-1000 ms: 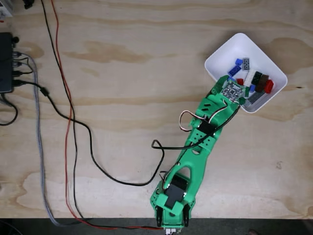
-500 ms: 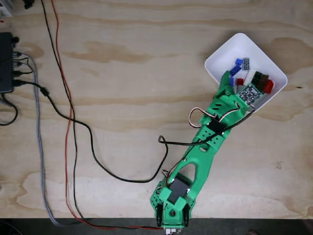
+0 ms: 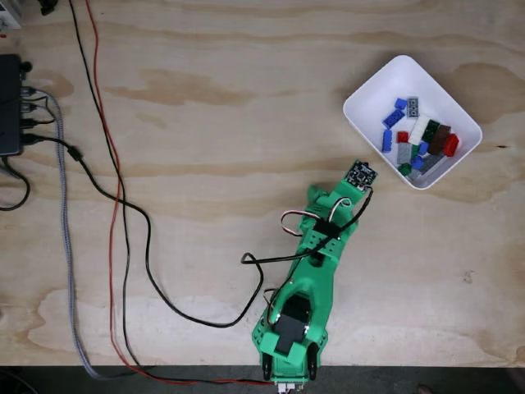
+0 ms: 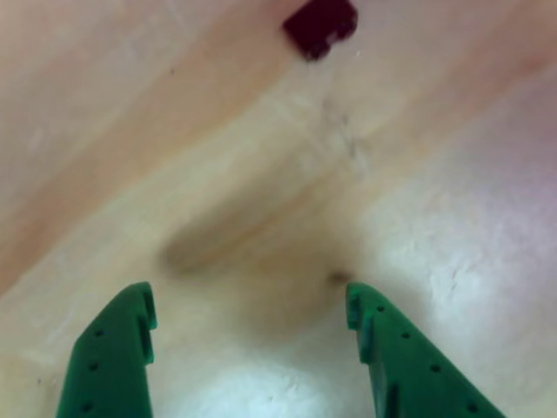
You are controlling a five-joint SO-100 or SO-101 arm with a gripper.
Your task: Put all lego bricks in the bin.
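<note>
Near the right edge of the plywood table, toward its far right corner in the fixed view, sits the white bin, turned at an angle so one corner points toward the arm. Inside it the lego bricks lie in a loose heap toward the near corner of the bin: blue, red, green, grey, white, brown and black pieces, several touching or overlapping, with two small ones a little apart toward the bin's middle.

The green arm rises from its base at the near edge of the table and stretches diagonally toward the bin, stopping short of it. A small black circuit board at the arm's tip lies just outside the bin's near wall, apart from it.

In the other view, the gripper hangs over bare wood with its two green fingers spread wide, nothing between them. A small dark brick-like piece lies on the wood at the top of that view, well apart from the fingertips; its colour is hard to tell in the blur.

Along the left edge of the table run black, red and braided grey cables, leading to a black box.
</note>
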